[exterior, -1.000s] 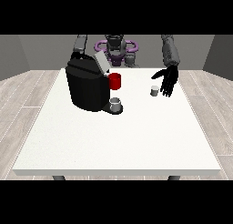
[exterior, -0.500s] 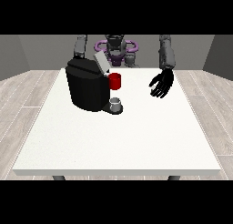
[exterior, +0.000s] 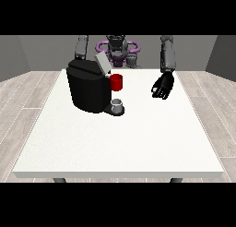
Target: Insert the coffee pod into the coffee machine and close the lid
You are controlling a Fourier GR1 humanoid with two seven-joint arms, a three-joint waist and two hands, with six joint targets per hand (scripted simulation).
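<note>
The black coffee machine (exterior: 88,90) stands on the table's left half, its grey lid (exterior: 102,62) tilted up and open. A red cup-shaped part (exterior: 117,82) sticks out at its front, above a small grey cup (exterior: 117,104) on the base. The hand at the view's right (exterior: 163,86) hangs just above the table to the right of the machine, with its fingers curled inward. The coffee pod does not show; it appears to be enclosed by those curled fingers. The other arm (exterior: 81,46) comes down behind the machine, and its hand is hidden.
The white table (exterior: 120,143) spreads wide toward the camera in front of the machine and the hand. The robot's torso with a purple ring (exterior: 117,48) stands behind the far edge.
A second ago the small pod stood on the table beside open fingers. The hand at the view's right has since curled over that spot, and the pod is out of sight.
</note>
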